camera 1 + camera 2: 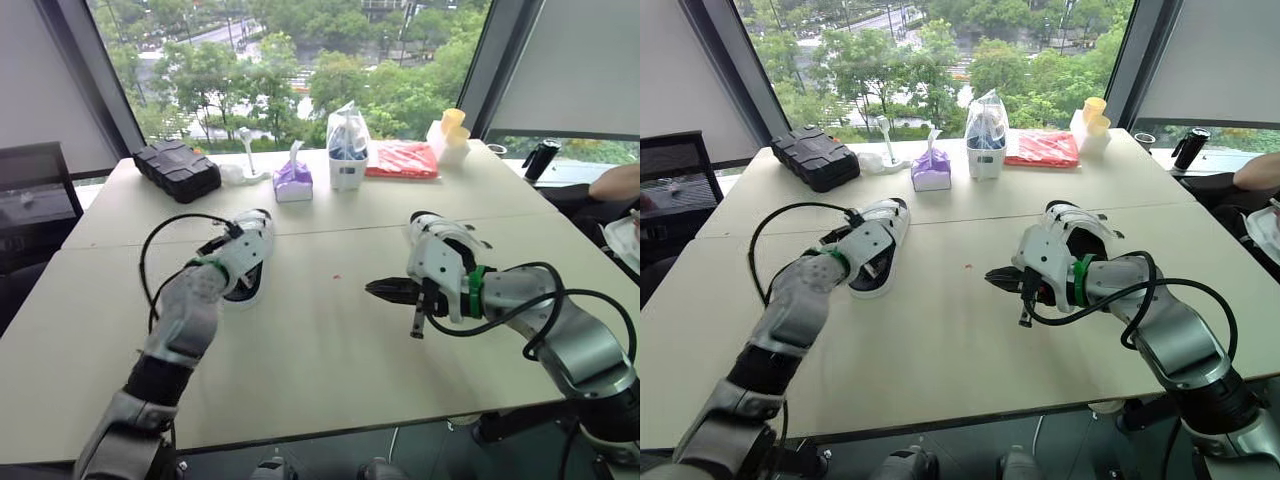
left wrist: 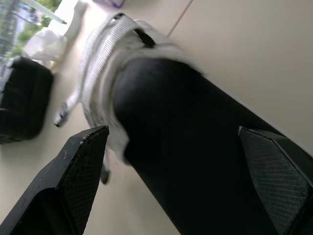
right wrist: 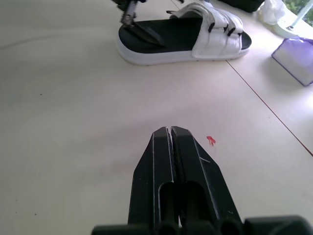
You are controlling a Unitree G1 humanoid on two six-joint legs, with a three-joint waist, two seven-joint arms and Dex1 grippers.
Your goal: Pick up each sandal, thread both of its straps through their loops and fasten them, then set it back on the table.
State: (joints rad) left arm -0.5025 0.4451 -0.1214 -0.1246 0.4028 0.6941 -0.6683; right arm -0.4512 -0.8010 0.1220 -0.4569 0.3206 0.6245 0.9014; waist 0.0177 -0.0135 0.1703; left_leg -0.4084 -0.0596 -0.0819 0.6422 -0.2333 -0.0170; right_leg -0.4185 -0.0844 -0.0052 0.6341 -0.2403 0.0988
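Left hand (image 2: pixel 172 129), at the end of a forward-stretched arm, is spread wide and grips nothing; it sits over the heel end of the black footbed of the left sandal (image 3: pixel 195 34), which lies flat on the surface (image 1: pixel 300 370). Right hand (image 3: pixel 168 131) is closed tight and empty, held low over bare surface with the forearm angled inward, and the second sandal (image 1: pixel 1068 220) is just behind its wrist. Open room lies between the hands and toward the near edge, while the black case (image 1: pixel 178 168), tissue box (image 1: pixel 293 183) and red packet (image 1: pixel 402 158) stand well apart by the far edge.
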